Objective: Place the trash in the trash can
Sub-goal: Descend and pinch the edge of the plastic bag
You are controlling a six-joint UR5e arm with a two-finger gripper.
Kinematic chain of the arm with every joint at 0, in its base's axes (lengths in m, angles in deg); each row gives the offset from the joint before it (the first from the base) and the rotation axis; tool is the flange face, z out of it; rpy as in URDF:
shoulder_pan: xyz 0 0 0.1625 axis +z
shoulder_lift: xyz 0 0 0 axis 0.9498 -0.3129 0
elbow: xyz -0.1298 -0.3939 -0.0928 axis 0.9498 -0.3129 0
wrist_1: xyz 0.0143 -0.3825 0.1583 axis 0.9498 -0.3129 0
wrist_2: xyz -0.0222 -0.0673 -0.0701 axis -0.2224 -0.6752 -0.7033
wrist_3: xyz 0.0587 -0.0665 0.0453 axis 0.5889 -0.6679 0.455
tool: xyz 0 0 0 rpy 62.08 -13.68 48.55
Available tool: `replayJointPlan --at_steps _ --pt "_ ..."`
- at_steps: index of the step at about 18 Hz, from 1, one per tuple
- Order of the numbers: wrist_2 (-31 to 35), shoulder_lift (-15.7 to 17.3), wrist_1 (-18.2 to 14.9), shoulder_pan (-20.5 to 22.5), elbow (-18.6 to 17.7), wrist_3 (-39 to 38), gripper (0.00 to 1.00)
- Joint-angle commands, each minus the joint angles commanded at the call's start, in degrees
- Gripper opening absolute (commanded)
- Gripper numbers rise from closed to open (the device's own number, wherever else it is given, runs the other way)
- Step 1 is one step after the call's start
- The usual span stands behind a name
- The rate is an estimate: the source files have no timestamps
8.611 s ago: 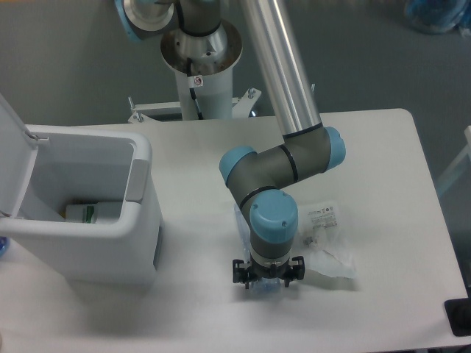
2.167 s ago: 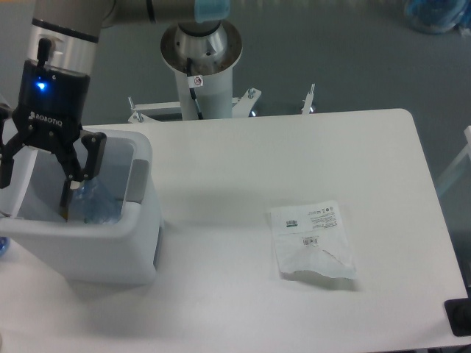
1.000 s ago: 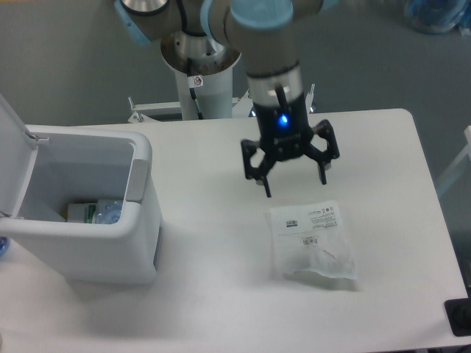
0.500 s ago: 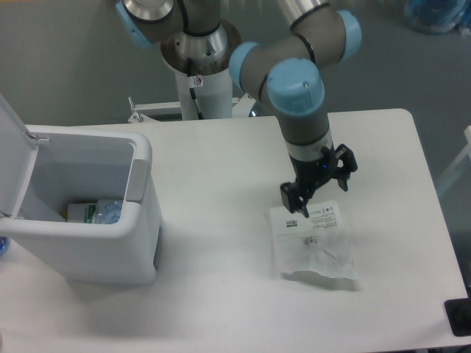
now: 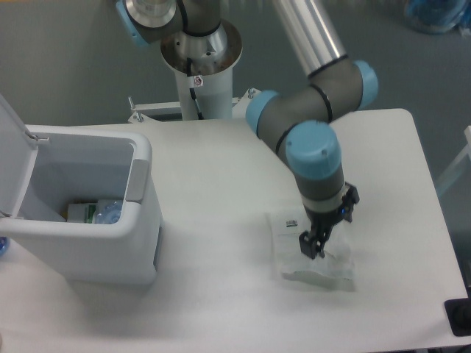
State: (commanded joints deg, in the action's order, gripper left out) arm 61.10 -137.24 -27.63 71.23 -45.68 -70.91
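One plastic bag (image 5: 324, 268) lies under end effector (image 5: 321, 237).

A white table (image 5: 221, 184) fills most of the view. Behind it stands a white pedestal (image 5: 206, 88) on a grey floor (image 5: 66, 66). At the upper right corner lies something bluish (image 5: 438, 15), perhaps plastic.

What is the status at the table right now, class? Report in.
Claw above the plastic bag, grip open. Bottle already inside the trash can, lid up. Nothing blocking the path between bag and can.
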Motion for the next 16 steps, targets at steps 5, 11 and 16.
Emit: replayJointPlan --at_steps 5,11,16 --pt "-0.3 -2.4 0.1 -0.2 0.5 0.1 1.00" --pt "1.2 -6.2 -0.3 -0.2 0.0 0.1 1.00" --pt "1.3 -6.4 -0.7 -0.2 -0.3 0.1 0.99"
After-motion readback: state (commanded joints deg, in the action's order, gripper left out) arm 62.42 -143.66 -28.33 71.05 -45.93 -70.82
